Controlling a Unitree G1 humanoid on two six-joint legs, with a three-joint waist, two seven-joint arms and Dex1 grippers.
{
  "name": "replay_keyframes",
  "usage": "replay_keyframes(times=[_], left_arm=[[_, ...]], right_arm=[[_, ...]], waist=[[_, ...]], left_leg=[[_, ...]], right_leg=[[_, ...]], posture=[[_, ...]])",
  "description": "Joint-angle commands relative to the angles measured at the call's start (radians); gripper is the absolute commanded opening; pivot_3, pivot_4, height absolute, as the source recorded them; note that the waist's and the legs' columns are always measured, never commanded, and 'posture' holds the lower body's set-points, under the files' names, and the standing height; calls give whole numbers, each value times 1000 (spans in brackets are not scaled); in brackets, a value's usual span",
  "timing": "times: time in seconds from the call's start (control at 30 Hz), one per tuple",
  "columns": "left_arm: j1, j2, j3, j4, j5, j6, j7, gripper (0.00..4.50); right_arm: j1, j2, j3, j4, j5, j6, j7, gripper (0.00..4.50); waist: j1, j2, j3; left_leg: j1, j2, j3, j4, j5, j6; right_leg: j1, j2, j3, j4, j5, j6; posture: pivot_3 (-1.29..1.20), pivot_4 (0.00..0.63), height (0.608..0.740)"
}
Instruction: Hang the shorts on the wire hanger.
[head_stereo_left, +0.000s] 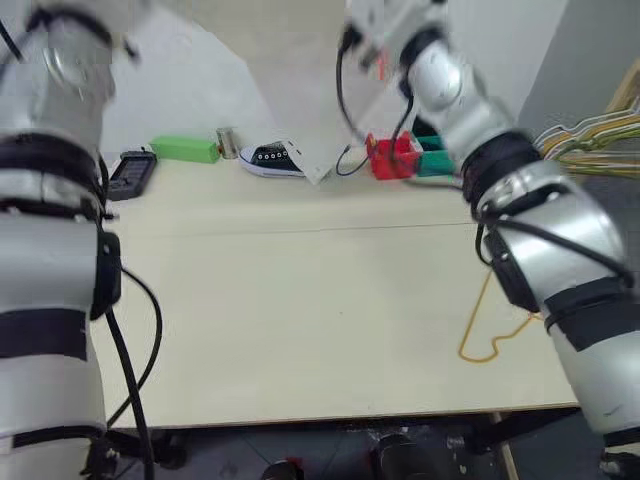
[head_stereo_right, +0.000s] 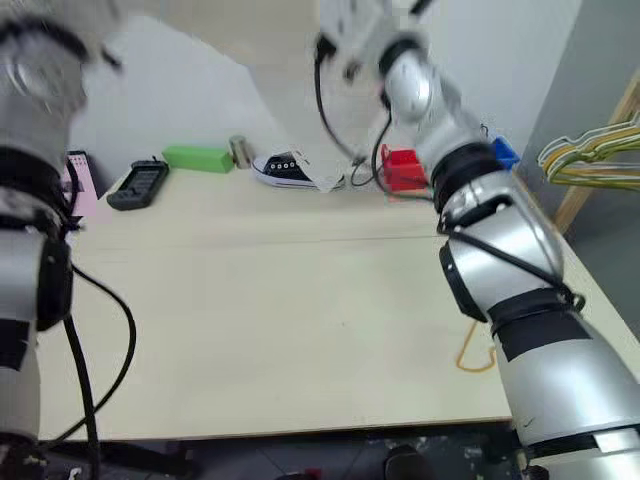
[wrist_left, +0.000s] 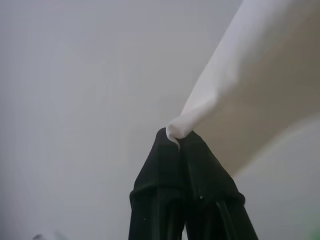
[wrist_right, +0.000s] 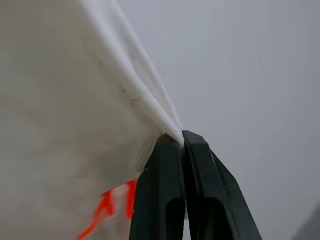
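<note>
The white shorts (head_stereo_left: 290, 90) hang in the air over the far side of the table, stretched between my two raised arms, and their lower corner dangles just by the sneaker. My left gripper (wrist_left: 175, 137) is shut on one pinched edge of the shorts (wrist_left: 240, 75). My right gripper (wrist_right: 181, 137) is shut on another folded edge of the shorts (wrist_right: 65, 100), close to an orange mark (wrist_right: 107, 207). The wire hanger (head_stereo_left: 490, 330), thin and pale yellow, lies flat on the table near its right edge, beneath my right arm.
Along the far edge of the pale table (head_stereo_left: 300, 300) stand a black-and-white sneaker (head_stereo_left: 272, 158), a green box (head_stereo_left: 185, 149), a small can (head_stereo_left: 227, 142), a black device (head_stereo_left: 132, 172) and a red box (head_stereo_left: 392, 158). A bunch of coloured hangers (head_stereo_left: 590, 135) hangs at the right.
</note>
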Motion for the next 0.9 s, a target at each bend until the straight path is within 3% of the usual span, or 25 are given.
replay_keyframes(times=[0.03,0.13,0.27,0.37,0.53,0.7,0.9], left_arm=[[339,109,78,-362,-204,166,-511,29],[648,214,150,-760,-333,394,-695,29],[858,284,228,-1015,-394,562,-763,29],[921,306,247,-1088,-405,613,-786,29],[1007,325,254,-1174,-414,647,-834,29],[1111,357,267,-1268,-435,654,-904,29],[1135,365,262,-1240,-409,610,-901,29]], right_arm=[[126,27,-46,-24,65,45,350,0],[227,30,-25,-73,53,39,497,0],[315,21,-8,-137,31,58,613,0],[370,0,20,-195,8,65,666,0],[489,-58,54,-406,13,142,807,0],[623,-125,59,-662,31,260,895,0],[764,-204,72,-934,65,398,1012,0]], waist=[[-17,0,0],[-39,-5,1],[-38,-8,0],[-34,-7,0],[-15,-7,0],[-8,-7,0],[6,-7,0]], left_leg=[[0,0,-1,2,0,0],[0,-1,-3,4,1,1],[-6,-1,-14,8,1,1],[1,-1,-19,10,1,1],[24,0,-29,9,1,1],[23,0,-33,9,1,1],[23,0,-33,9,2,2]], right_leg=[[1,0,0,1,1,0],[1,0,0,6,4,-5],[-4,2,-4,14,3,-7],[5,4,-9,15,0,-3],[34,3,-21,11,-9,-14],[34,3,-24,13,-9,-15],[34,2,-24,13,-9,-15]], posture=[[-71,0,740],[-75,0,740],[-71,0,740],[-77,0,740],[-94,0,740],[-109,0,740],[-118,0,740]])
